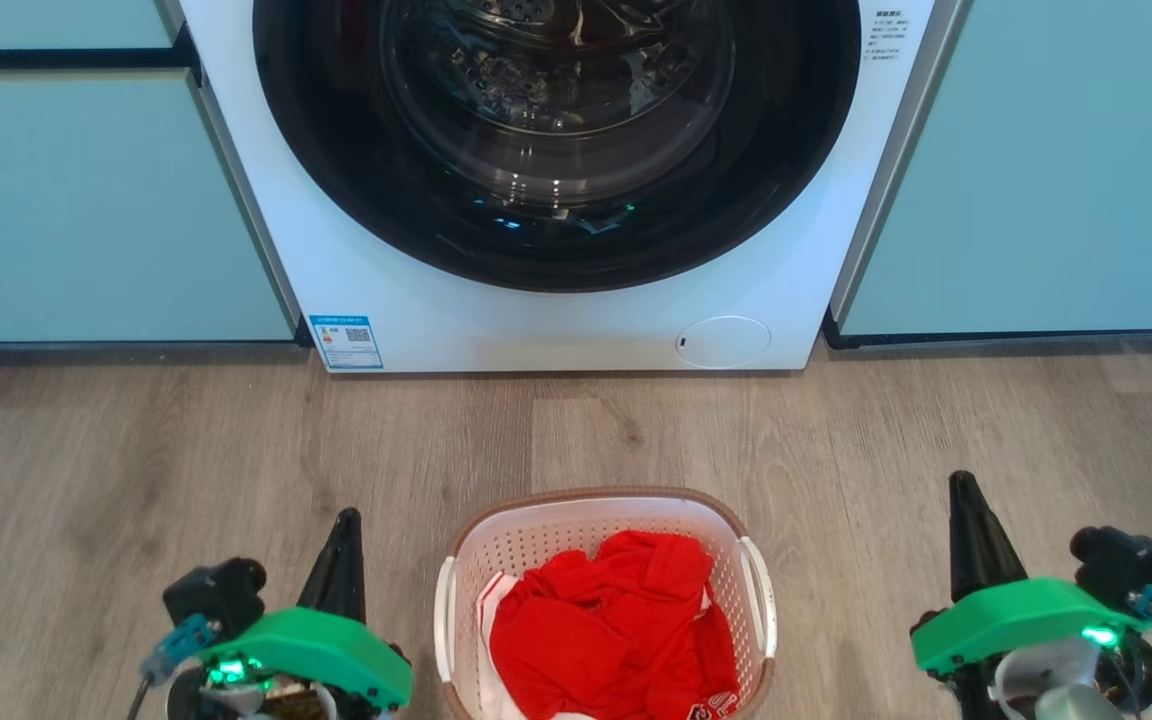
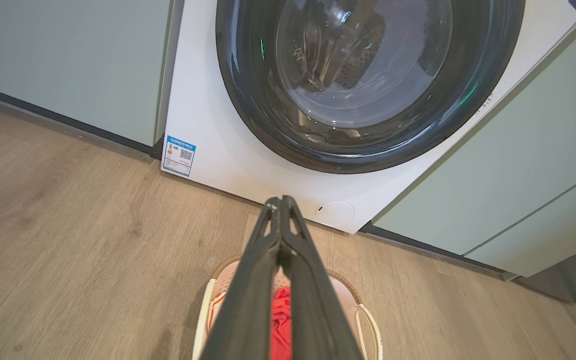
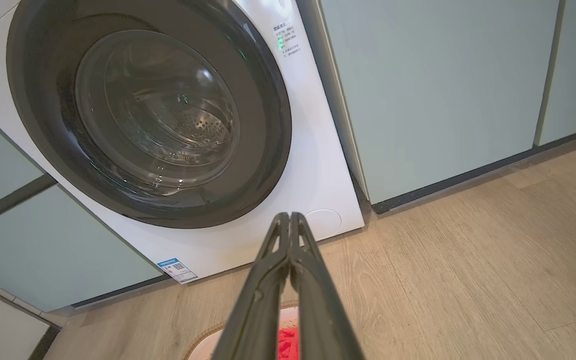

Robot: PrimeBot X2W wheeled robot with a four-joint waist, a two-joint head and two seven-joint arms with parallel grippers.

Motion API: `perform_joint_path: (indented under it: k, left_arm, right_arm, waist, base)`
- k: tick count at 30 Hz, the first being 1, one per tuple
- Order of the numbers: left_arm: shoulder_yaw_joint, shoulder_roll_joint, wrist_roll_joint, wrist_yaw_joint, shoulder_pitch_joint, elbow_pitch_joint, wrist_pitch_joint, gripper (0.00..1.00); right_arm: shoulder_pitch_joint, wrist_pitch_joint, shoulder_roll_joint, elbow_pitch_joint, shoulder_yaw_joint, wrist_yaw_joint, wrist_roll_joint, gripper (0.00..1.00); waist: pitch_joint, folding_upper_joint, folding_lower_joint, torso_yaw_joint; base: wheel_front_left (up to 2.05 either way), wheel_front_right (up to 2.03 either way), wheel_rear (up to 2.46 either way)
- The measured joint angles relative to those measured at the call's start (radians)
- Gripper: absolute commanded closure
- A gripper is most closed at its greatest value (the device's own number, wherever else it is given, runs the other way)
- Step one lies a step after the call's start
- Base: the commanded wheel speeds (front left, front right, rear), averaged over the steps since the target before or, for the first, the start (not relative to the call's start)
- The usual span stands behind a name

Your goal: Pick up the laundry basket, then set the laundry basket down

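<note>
The laundry basket [image 1: 576, 535] stands on the wooden floor [image 1: 136, 470] at the bottom centre of the head view. It is in front of the white washing machine [image 1: 416, 310] at the upper middle, with a strip of floor between them. Inside it lie red clothes [image 1: 616, 630]. The left gripper [image 1: 345, 520] is at the lower left, near the basket but not touching it. The right gripper [image 1: 963, 485] is at the lower right, further from it. In the wrist views the two fingers of each one are pressed together at the tips and hold nothing.
</note>
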Motion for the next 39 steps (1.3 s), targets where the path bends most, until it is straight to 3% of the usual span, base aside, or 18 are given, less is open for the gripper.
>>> perform_joint_path:
  k: [39]
  left_arm:
    - [0.098, 0.004, -0.407, -0.059, -0.024, 0.009, 0.097, 1.0]
  right_arm:
    - [-0.024, 0.104, -0.002, 0.041, -0.052, 0.0, 0.42, 1.0]
  waist:
    - [0.016, 0.0, 0.0, -0.024]
  base:
    - [0.0, 0.0, 0.0]
